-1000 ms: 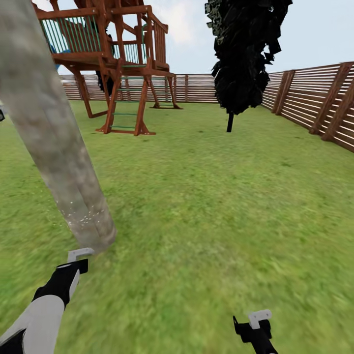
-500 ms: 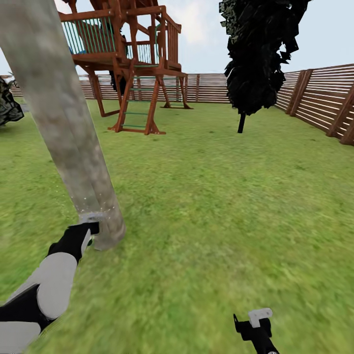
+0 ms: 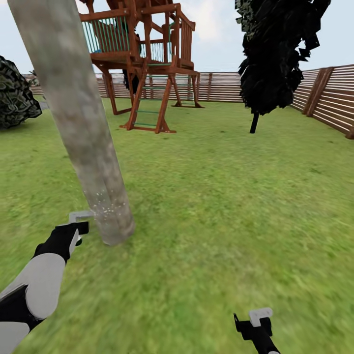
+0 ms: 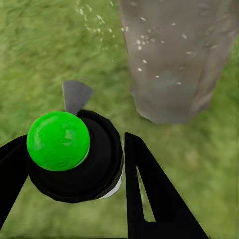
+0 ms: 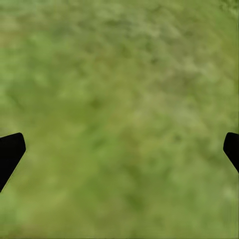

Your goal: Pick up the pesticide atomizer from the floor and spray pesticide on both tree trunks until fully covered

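Now my left gripper [image 3: 78, 222], clamped on the atomizer [image 4: 74, 154] (tip green), has risen beside the trunk [image 3: 86, 132]; specks [image 3: 104, 206] spreading. Right gripper [image 5: 119, 149] spread, empty.

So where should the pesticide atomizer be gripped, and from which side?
Grip the pesticide atomizer around the round black body below the green cap, one finger each side, as the left claw does. The curved wall probably seats well between them.

Flat even daylight, no cast shadows; grass [image 3: 221, 221] blurred, smeared near edges.
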Available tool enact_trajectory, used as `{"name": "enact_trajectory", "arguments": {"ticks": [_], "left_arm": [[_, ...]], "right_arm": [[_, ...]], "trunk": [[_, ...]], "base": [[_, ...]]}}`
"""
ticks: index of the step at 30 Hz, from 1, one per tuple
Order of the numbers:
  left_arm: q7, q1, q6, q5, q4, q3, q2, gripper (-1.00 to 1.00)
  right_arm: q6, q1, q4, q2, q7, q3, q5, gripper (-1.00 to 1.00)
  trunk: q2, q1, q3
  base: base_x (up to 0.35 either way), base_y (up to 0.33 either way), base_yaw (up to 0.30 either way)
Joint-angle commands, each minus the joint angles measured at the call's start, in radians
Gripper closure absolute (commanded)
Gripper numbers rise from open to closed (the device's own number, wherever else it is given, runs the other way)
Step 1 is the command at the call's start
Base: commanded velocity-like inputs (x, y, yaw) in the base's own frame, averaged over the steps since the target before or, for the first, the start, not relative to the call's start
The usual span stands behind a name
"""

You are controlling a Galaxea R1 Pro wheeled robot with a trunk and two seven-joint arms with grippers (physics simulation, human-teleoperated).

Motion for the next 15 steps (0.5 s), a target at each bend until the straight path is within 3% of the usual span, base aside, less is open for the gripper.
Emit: {"name": "enact_trajectory", "arguments": {"ticks": [1, 3, 9, 15], "left_arm": [[0.001, -0.001, 0.004, -0.003, -0.016, 0.004, -0.002, 1.0], [0.003, 0.009, 0.003, -0.003, -0.052, 0.003, -0.006, 1.0], [0.003, 0.01, 0.001, -0.003, -0.055, 0.003, -0.02, 1.0], [0.015, 0.01, 0.002, -0.003, -0.056, 0.003, -0.021, 1.0]], "right_arm": [[-0.001, 0.0, 0.0, 0.0, -0.009, 0.008, 0.003, -1.0], [-0.001, 0.0, 0.001, 0.0, -0.009, 0.008, 0.004, -1.0], [-0.001, 0.0, 0.001, 0.0, -0.009, 0.008, 0.003, -1.0], [-0.001, 0.0, 0.001, 0.0, -0.009, 0.008, 0.003, -1.0]], "trunk": [[0.0, 0.0, -0.001], [0.0, 0.0, -0.002], [0.0, 0.0, -0.002], [0.0, 0.0, -0.002]], "base": [[0.0, -0.15, 0.146], [0.0, -0.234, 0.041], [0.008, -0.266, 0.001], [0.157, -0.249, 0.018]]}}
